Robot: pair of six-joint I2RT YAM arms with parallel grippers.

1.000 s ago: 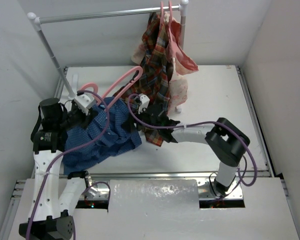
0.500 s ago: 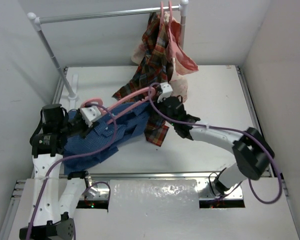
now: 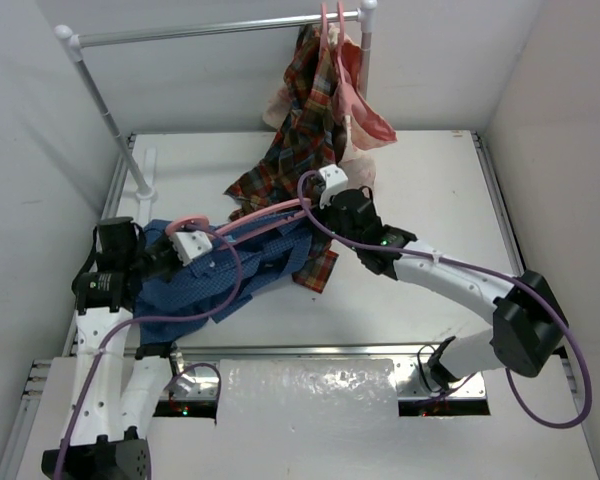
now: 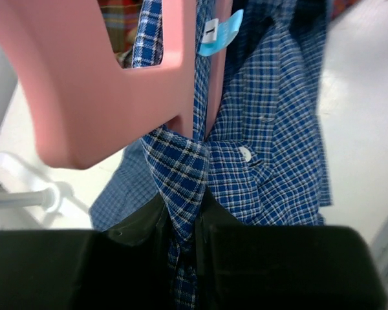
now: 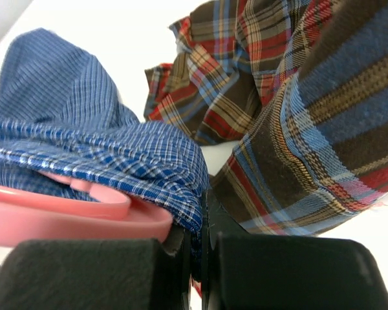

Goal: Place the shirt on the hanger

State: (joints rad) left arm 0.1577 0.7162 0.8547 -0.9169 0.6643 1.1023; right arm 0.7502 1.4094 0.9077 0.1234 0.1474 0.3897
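The blue gingham shirt point(image 3: 242, 270) hangs stretched between my two grippers above the table's left half. The pink hanger point(image 3: 248, 222) runs through its upper part, its hook at the left end. My left gripper point(image 3: 206, 244) is shut on a fold of the shirt point(image 4: 258, 161) at the collar, just below the hanger point(image 4: 110, 77); a light blue size tag point(image 4: 221, 31) shows above. My right gripper point(image 3: 315, 205) is shut on the shirt's edge point(image 5: 116, 155), right beside the hanger's end point(image 5: 77, 216).
A white clothes rail point(image 3: 210, 30) stands at the back. A red-green plaid shirt point(image 3: 315, 125) and a peach floral garment point(image 3: 368, 125) hang from its right end on pink hangers. The plaid hem point(image 5: 310, 110) hangs right beside my right gripper. The white table point(image 3: 430, 180) is walled on both sides.
My right gripper has moved right and back with the shirt's edge. My left gripper has moved nearer and slightly right. The shirt and hanger have shifted right and stretched out between them.
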